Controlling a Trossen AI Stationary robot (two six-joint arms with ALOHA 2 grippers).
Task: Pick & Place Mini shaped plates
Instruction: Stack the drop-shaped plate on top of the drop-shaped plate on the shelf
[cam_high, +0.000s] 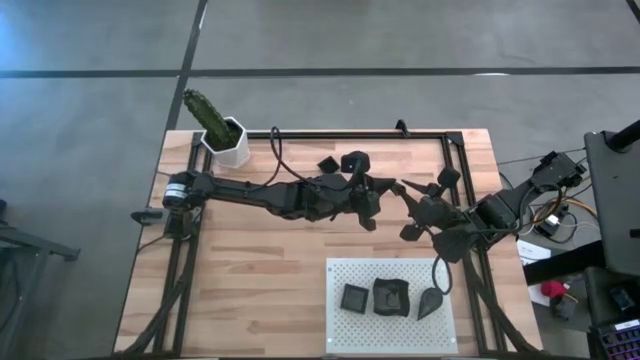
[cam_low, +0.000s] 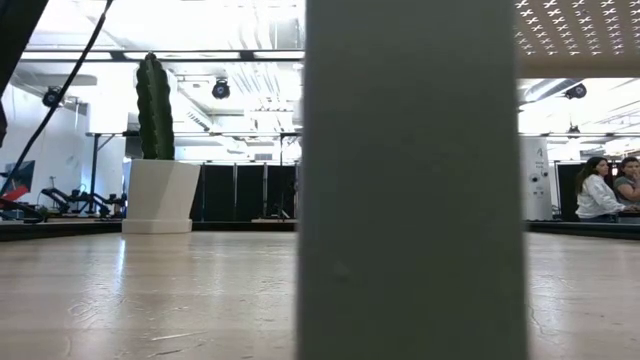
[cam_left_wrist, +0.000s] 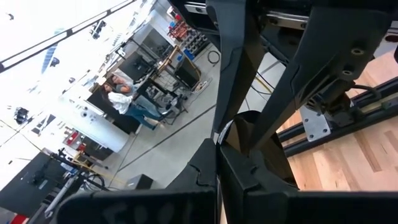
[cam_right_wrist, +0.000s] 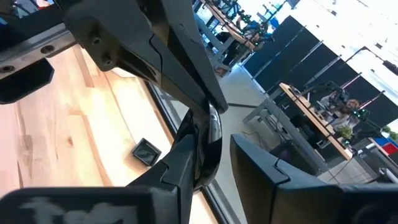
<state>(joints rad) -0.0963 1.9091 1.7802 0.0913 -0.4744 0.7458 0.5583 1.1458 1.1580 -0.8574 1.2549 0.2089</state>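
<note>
A pale upright slab (cam_low: 412, 180) blocked the middle of the low view, and we could see neither tool nor any dish behind it. From above, the two tools met over the far middle of the surface (cam_high: 260, 280), where the left tool (cam_high: 372, 192) and right tool (cam_high: 412, 200) merged into one dark tangle; we could not tell which held what. In the wrist views, a thin dark curved plate (cam_right_wrist: 210, 149) sat between dark fingers (cam_right_wrist: 180, 165), its outline mostly covered. A small square dish (cam_right_wrist: 146, 151) lay beyond it, its detail too small to read. People (cam_low: 600, 190) at the room's edge were cut off by the frame.
</note>
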